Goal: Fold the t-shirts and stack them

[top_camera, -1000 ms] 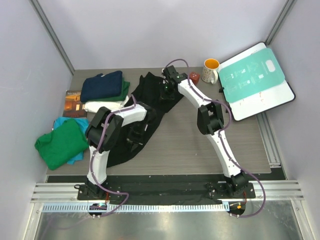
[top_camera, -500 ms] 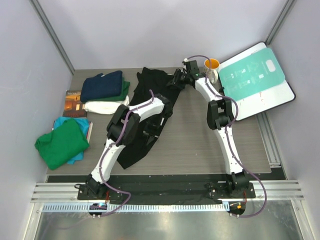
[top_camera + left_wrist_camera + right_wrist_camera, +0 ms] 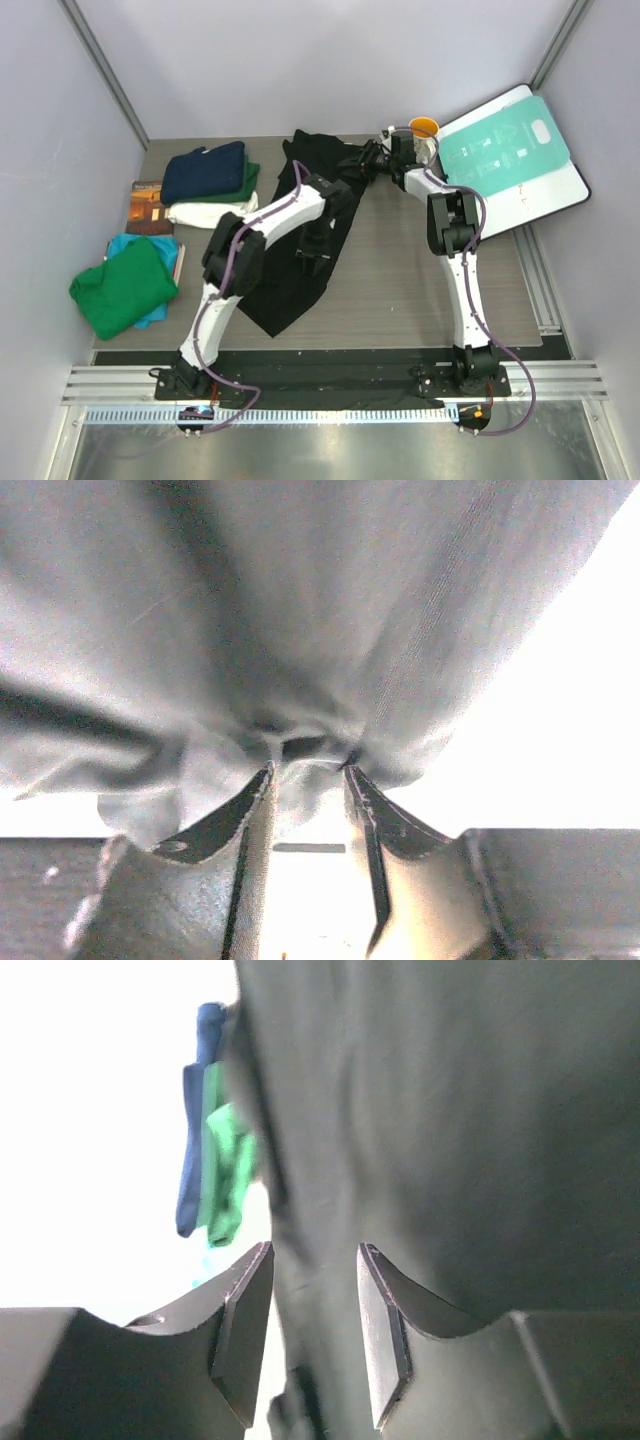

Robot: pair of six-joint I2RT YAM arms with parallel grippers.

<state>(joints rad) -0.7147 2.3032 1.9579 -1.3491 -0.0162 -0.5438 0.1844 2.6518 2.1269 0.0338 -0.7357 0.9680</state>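
Black t-shirt point(image 3: 285, 295) lay rumpled on table point(image 3: 420, 290), far centre to near left. I saw left jaws apart, cloth bunched at tips; right jaws apart at far edge. I judged cloth light, limp; take seams, corners.

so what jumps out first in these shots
The black t-shirt sprawled diagonally across the middle of the table, with both arms bent over it: the left gripper over its middle, the right gripper at its far edge. Next, the bright green t-shirt at the left edge and the teal-and-white board at the far right.
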